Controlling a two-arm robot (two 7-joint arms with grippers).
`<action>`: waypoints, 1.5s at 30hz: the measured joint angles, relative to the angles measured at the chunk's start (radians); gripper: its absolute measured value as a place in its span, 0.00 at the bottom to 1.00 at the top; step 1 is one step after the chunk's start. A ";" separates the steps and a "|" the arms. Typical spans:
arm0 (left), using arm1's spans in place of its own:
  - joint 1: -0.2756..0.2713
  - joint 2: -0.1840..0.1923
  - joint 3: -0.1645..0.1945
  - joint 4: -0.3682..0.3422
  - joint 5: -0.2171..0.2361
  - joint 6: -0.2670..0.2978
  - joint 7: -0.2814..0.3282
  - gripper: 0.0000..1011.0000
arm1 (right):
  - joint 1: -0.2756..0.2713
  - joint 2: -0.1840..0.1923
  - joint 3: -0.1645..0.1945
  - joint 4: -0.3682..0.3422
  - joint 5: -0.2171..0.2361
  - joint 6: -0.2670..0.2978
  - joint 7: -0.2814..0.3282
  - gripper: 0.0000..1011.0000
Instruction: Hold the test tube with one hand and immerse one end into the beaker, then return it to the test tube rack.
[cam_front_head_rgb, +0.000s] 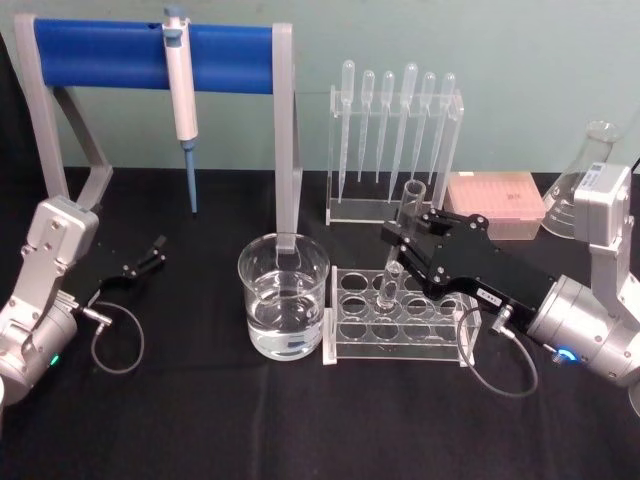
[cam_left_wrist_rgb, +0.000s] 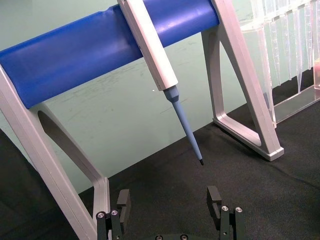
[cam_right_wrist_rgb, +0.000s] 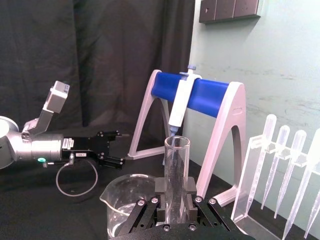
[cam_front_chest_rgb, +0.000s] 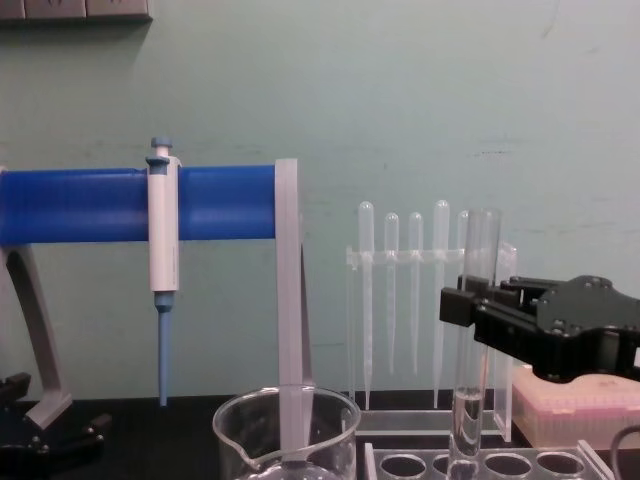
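Upright, test tube (cam_front_head_rgb: 400, 245) clamped between right gripper (cam_front_head_rgb: 403, 243) fingers (cam_right_wrist_rgb: 161, 192), above its rack (cam_front_head_rgb: 400, 318).

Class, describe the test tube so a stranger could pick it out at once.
Find the beaker holding water; the clear rack sits on its right. The test tube stands upright over it, clamped by the right gripper. Unlike the thin bulb-topped pipettes behind, it's wide and open-topped.
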 joint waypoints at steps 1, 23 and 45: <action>0.000 0.000 0.000 0.000 0.000 0.000 0.000 0.99 | 0.001 -0.001 0.000 0.003 0.000 -0.001 0.001 0.22; 0.000 0.000 0.000 0.000 0.000 0.000 0.000 0.99 | 0.007 -0.033 -0.015 0.099 -0.018 -0.031 0.022 0.22; 0.000 0.000 0.000 0.000 0.000 0.000 0.000 0.99 | 0.013 -0.034 -0.041 0.124 -0.084 -0.003 0.006 0.48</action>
